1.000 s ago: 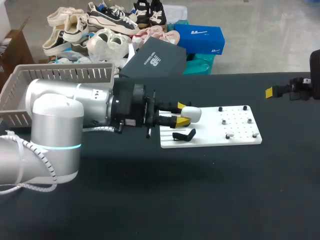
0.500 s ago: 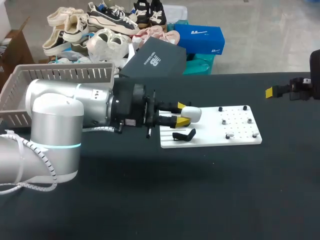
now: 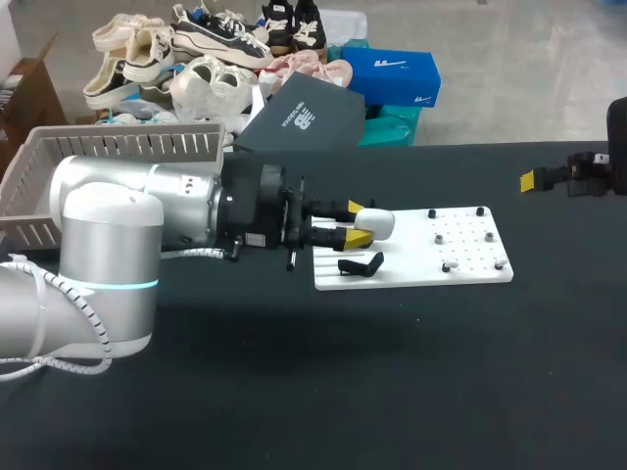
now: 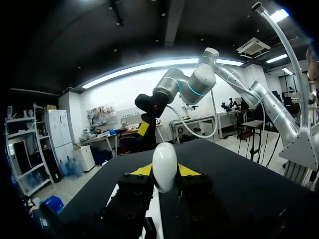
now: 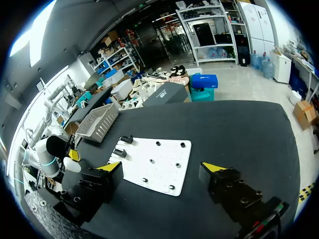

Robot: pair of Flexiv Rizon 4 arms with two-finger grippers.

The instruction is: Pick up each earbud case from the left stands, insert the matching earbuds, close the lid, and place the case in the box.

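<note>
**A:** White board (image 3: 431, 257) mid-table. Right gripper (image 5: 163, 168) gapes open well off it. Left gripper (image 3: 356, 222) is over its left end, both tips pinching the earbud case (image 4: 164, 164). Slip risk?

**B:** I'd guess so. It's a smooth, glossy white egg, so any tilt could squirt it out.

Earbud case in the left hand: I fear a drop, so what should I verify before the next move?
1. Left hand shut on the earbud case from both sides: ok.
2. Case open for loading: not ok, it looks closed.
3. Right hand open and free: ok, it hangs apart from the white board.
4. Black stand clear of the case: ok, it lies apart, nearer the board's front edge.
5. Basket free to receive: cannot tell, the left arm hides much of it.
</note>
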